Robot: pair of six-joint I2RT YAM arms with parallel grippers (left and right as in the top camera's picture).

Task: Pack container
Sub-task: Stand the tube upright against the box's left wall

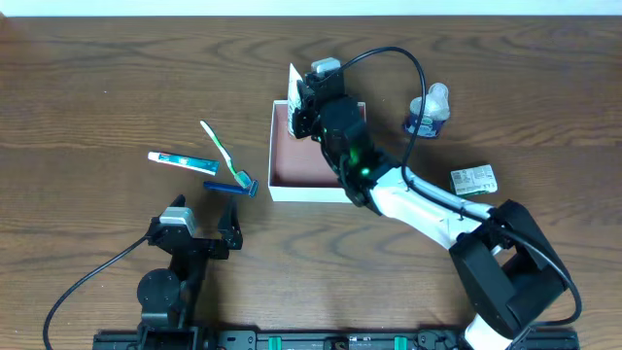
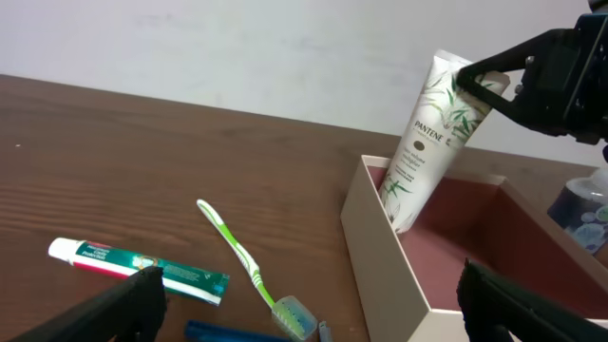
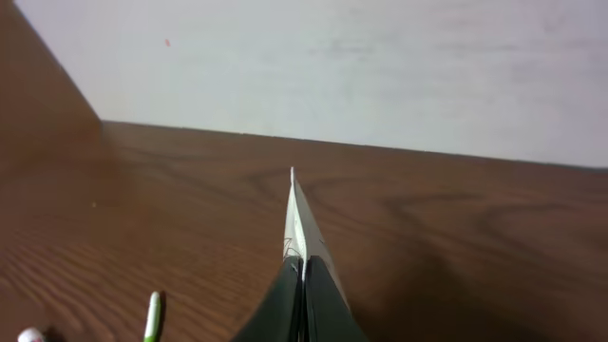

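White tube (image 2: pixel 427 142), foot hidden behind container (image 2: pixel 380 249) wall, tight in right pincer (image 3: pixel 302 302); left pincer (image 1: pixel 205 216) apart.

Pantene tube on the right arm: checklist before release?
1. Grip: right gripper shut on the Pantene tube at its crimped end: ok.
2. Cap end inside the container, near a corner: ok.
3. Cap touching the floor: cannot tell, the wall hides it.
4. Tube lying flat: not ok, it stands tilted.
5. Visible floor bare for laying it down: ok.
6. Other arm: left gripper open, away from the container: ok.
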